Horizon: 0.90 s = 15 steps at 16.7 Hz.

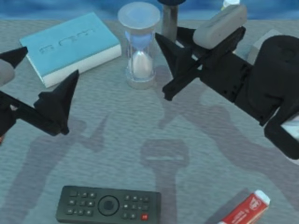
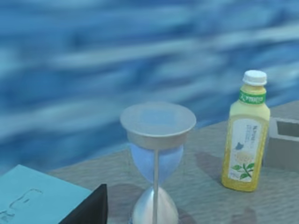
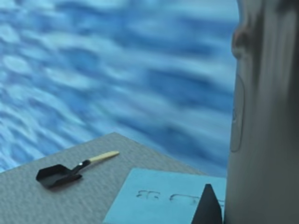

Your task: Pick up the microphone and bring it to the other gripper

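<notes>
Grips the microphone (image 1: 170, 21) in the right pincer (image 1: 167, 31), closed on the slim grey handle, at the far middle of the bench (image 1: 121, 140), just right of the hourglass (image 1: 139, 46). Carries it upright: long axis vertical, black head up toward the overhead camera, handle down (head mostly cut off by the frame edge). Hangs the left pincer (image 1: 46, 63) spread wide open over the bench's left, beside the blue book (image 1: 70, 44). Calls, probably, for a leftward carry past the hourglass standing between the two, handle presented to the open gap
</notes>
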Available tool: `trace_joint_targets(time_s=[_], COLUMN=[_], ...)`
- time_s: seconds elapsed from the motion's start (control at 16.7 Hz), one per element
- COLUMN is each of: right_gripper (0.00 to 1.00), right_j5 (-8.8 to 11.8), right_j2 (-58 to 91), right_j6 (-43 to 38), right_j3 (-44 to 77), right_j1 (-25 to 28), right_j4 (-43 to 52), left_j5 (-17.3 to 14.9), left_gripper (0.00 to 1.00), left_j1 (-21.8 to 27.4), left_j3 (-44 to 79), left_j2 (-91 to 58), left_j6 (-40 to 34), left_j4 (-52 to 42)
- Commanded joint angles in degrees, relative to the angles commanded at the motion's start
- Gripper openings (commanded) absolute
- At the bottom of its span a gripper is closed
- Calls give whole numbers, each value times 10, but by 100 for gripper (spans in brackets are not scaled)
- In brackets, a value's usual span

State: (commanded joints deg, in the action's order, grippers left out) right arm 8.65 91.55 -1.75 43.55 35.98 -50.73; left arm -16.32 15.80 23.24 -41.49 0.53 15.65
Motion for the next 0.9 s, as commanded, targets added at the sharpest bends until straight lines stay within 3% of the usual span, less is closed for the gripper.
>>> trace_joint_targets(time_s=[0.42,0.9], right_gripper=[0,0], right_j5=[0,0], right_j2=[0,0], right_j6=[0,0], right_j3=[0,0], right_j1=[0,0], right_j4=[0,0], left_j5=[-90,-97], left_gripper=[100,100], left_j1=[87,100], left_j3=[134,157], left_j2=[-223,-253], left_j6=[1,2], left_j4=[92,106])
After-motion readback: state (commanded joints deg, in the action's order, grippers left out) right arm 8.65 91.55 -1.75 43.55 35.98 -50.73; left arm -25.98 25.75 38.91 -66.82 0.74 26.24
